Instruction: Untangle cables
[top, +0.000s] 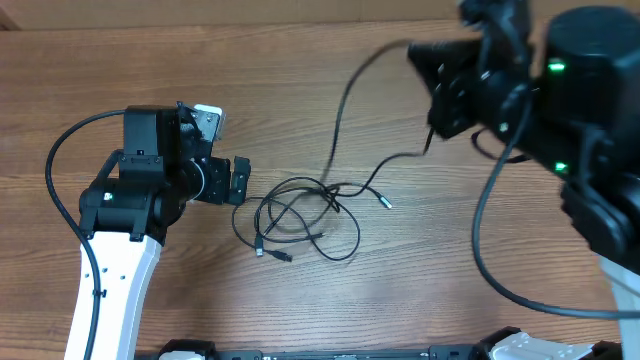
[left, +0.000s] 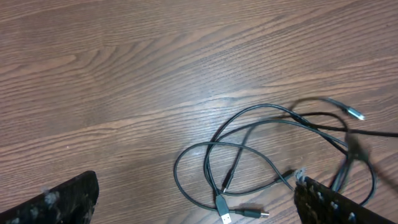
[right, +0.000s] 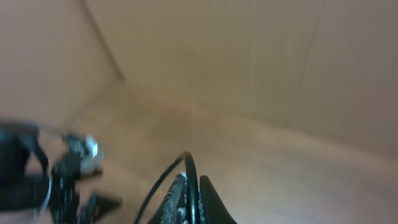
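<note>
Early days tbh: right gripper pinching one cord, holding it up high. Other cables all looped together. Left gripper spread wide, empty, beside tangle.

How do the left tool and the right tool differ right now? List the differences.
The left tool stands open and empty; the right tool is shut on a cable. The left tool sits low over the table, beside the tangle; the right tool is raised high, with its cable trailing down to that tangle. Both are black.
</note>
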